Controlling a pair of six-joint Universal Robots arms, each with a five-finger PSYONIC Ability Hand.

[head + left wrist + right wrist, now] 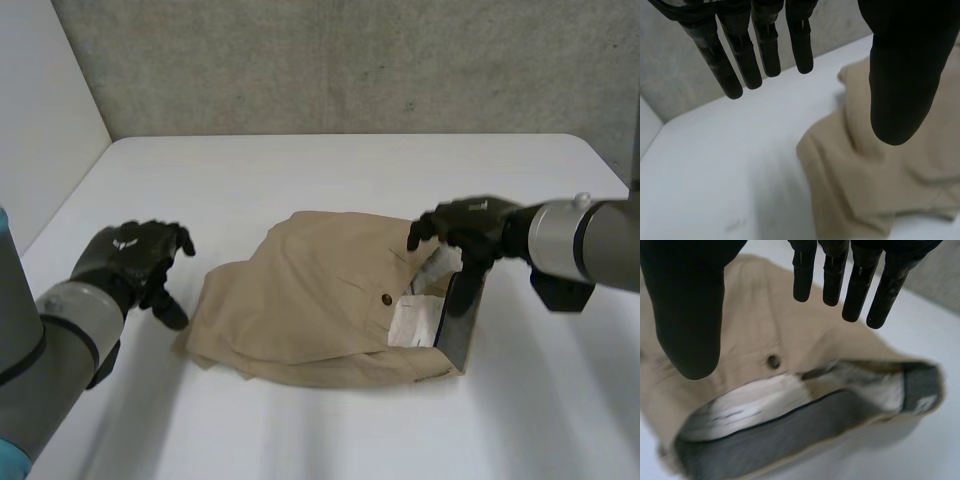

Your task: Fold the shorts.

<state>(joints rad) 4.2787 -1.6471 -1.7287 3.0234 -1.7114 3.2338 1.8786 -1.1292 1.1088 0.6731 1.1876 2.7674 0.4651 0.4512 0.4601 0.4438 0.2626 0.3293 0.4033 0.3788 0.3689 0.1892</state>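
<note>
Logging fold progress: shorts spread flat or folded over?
Folded over loosely, not flat: the shorts lie doubled in layers, waistband gaping open, white pocket lining showing.

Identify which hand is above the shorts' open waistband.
The right hand, open above the waistband of the shorts; the left hand, also open, is beside the shorts over bare table.

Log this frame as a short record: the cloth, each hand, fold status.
item: tan shorts, bunched on the white table
waistband: gaping open, grey inner band and white lining showing
button: visible beside the opening
left hand: open, beside the shorts' edge opposite the waistband, off the cloth
right hand: open, above the waistband, holding nothing
fold: not neat yet
</note>
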